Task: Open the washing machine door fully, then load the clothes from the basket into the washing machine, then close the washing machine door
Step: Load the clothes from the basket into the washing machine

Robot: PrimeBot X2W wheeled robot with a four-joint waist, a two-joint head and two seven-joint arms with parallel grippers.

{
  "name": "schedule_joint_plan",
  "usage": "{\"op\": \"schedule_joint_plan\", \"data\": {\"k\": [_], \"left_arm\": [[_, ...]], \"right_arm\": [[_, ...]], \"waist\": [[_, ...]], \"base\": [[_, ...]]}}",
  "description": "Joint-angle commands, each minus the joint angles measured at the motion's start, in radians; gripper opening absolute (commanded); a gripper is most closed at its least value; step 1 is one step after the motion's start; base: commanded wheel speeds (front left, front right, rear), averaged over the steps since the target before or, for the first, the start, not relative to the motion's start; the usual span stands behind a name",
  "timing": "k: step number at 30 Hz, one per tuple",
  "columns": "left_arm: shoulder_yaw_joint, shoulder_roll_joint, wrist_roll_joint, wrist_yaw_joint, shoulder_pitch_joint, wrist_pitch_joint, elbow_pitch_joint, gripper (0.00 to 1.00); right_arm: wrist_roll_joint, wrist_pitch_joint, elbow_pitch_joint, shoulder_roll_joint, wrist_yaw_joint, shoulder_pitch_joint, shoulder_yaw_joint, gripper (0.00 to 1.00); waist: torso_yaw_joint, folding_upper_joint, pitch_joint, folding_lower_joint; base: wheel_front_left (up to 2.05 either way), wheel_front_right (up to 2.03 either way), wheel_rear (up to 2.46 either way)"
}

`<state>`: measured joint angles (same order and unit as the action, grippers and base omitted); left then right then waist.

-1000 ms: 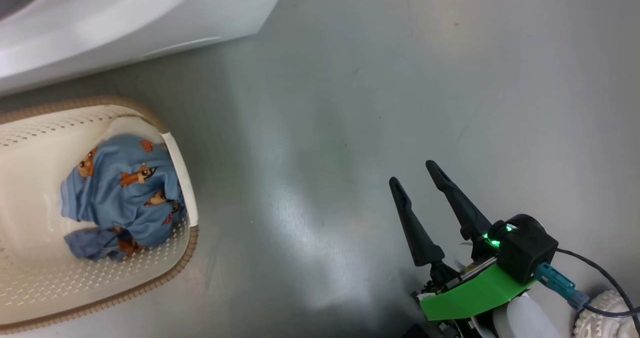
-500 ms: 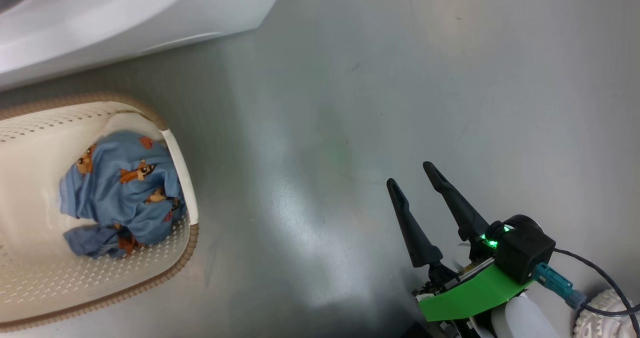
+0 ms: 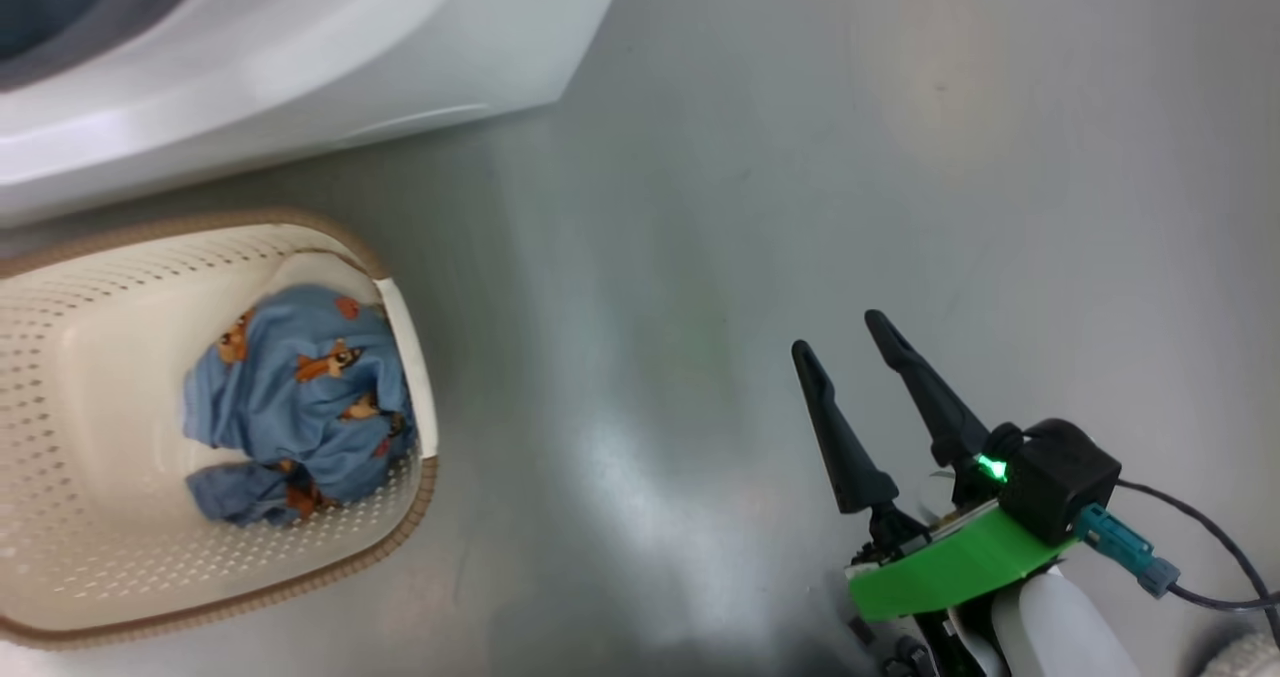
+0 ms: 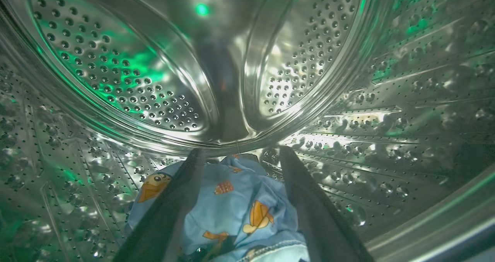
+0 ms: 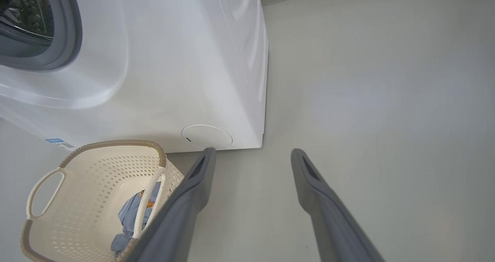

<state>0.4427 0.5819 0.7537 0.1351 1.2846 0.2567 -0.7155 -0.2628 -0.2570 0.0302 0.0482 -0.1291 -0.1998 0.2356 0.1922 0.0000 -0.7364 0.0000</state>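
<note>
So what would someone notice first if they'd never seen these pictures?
Probably the shiny steel drum, glowing green in the left wrist view, with a blue cartoon-print bundle lying on its bottom between the spread fingers of the left gripper. Next, in the head view, the cream basket at the lower left with another blue bundle inside, and the right gripper open over the grey floor at the lower right.

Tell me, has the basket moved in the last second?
No. The basket keeps its place beside the washing machine; the whole head view shifted, so the camera moved.
</note>
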Motion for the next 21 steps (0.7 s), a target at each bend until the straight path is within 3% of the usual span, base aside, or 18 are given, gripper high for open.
{"op": "schedule_joint_plan", "data": {"k": [1, 21], "left_arm": [[-0.027, 0.043, -0.002, -0.004, -0.024, 0.005, 0.034, 1.00], [-0.136, -0.080, -0.092, -0.004, -0.312, 0.005, 0.222, 1.00]], "right_arm": [[-0.006, -0.005, -0.012, 0.002, -0.002, 0.005, 0.015, 1.00], [0.018, -0.005, 0.084, 0.002, -0.002, -0.005, -0.049, 1.00]], "waist": [[-0.022, 0.0000, 0.025, 0.0000], [-0.114, 0.0000, 0.228, 0.0000]], "base": [[0.00, 0.00, 0.00], [0.00, 0.00, 0.00]]}}
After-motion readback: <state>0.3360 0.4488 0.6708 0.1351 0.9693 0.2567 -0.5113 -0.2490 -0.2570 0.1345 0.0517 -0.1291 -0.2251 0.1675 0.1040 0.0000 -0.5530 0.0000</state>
